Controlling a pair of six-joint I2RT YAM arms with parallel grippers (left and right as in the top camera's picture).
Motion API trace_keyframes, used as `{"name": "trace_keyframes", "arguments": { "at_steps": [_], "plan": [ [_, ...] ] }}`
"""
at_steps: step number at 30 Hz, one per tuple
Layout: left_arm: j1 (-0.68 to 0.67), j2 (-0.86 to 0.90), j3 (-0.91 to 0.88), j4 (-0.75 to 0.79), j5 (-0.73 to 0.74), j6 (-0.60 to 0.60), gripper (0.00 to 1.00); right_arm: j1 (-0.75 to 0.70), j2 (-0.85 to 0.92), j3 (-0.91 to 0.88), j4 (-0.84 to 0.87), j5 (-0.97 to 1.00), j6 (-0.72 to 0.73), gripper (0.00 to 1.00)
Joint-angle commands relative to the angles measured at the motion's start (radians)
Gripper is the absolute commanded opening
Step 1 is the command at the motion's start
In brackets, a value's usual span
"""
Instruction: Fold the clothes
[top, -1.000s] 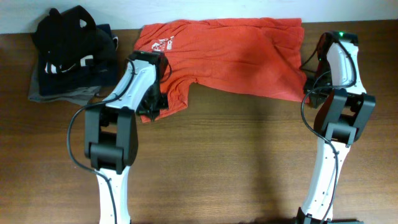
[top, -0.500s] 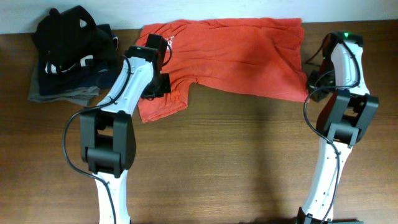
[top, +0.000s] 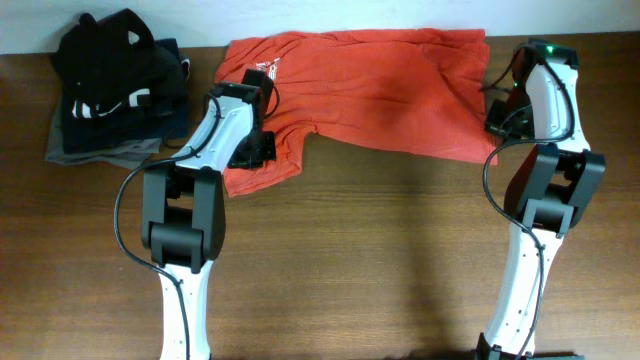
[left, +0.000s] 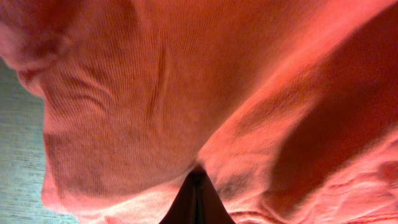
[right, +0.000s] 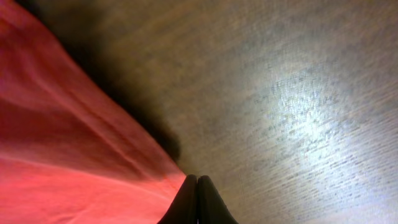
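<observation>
The T-shirt (top: 380, 85) lies rumpled on the table (top: 380, 250), stretched between the two grippers. The left gripper (left: 196, 177) has its fingers pressed together, pinching a fold of cloth by the sleeve. The right gripper (right: 197, 182) is likewise closed, just beside the shirt's edge. A pile of dark clothes (top: 110, 80) sits just outside the left gripper.

Left gripper (top: 256, 150) has left the lower edge of the T-shirt (top: 380, 90) sleeve: it went up toward the far side of the table, then dropped back a little onto the cloth. The sleeve hem (top: 262, 172), covered a second ago, is now exposed. Right gripper (top: 497, 118) has shifted slightly toward the far edge, at the shirt's corner
</observation>
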Motion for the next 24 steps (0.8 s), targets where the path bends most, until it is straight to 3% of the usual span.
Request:
{"name": "trace_keyframes", "arguments": {
  "at_steps": [1,10,24],
  "plan": [
    [0.006,0.026,-0.005,-0.016,-0.003,0.011,0.01,0.011,-0.067,0.019,0.019,-0.009,-0.010,0.04],
    [0.006,0.029,-0.011,-0.016,0.031,0.011,0.01,0.025,-0.060,0.016,0.048,-0.242,-0.138,0.04],
    [0.006,0.050,-0.011,-0.010,0.031,0.011,0.01,0.036,0.000,0.011,0.103,-0.264,-0.138,0.04]
  ]
}}
